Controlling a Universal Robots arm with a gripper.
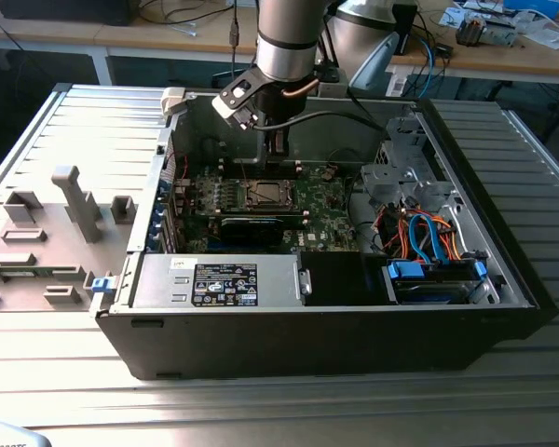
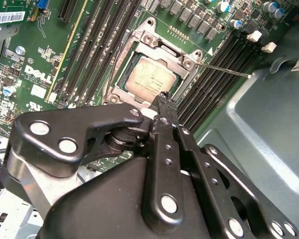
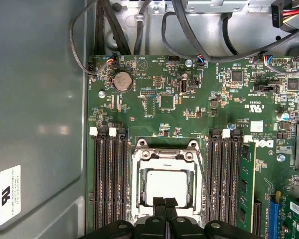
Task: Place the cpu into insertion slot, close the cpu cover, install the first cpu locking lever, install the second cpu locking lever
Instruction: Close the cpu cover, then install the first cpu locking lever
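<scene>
The cpu (image 3: pixel 165 183) lies flat in the insertion slot (image 1: pixel 264 195) on the green board, its silvery top showing in both wrist views (image 2: pixel 149 77). The cpu cover (image 3: pixel 164 155) lies down around it as a metal frame (image 2: pixel 154 39). A thin locking lever (image 2: pixel 224 68) sticks out sideways from one socket corner, and another runs along one side of the socket (image 3: pixel 205 191). My gripper (image 3: pixel 164 201) is shut with nothing between its fingers, its tips hanging over the socket's edge (image 2: pixel 164 97). In the exterior view the gripper (image 1: pixel 278 147) hangs just above the board behind the slot.
Black memory slots (image 3: pixel 109 174) flank the socket on both sides. The open computer case (image 1: pixel 503 279) has a grey wall (image 3: pixel 40 124) close to the board, cables (image 1: pixel 419 233) on the exterior view's right and a black labelled box (image 1: pixel 224 282) at the front.
</scene>
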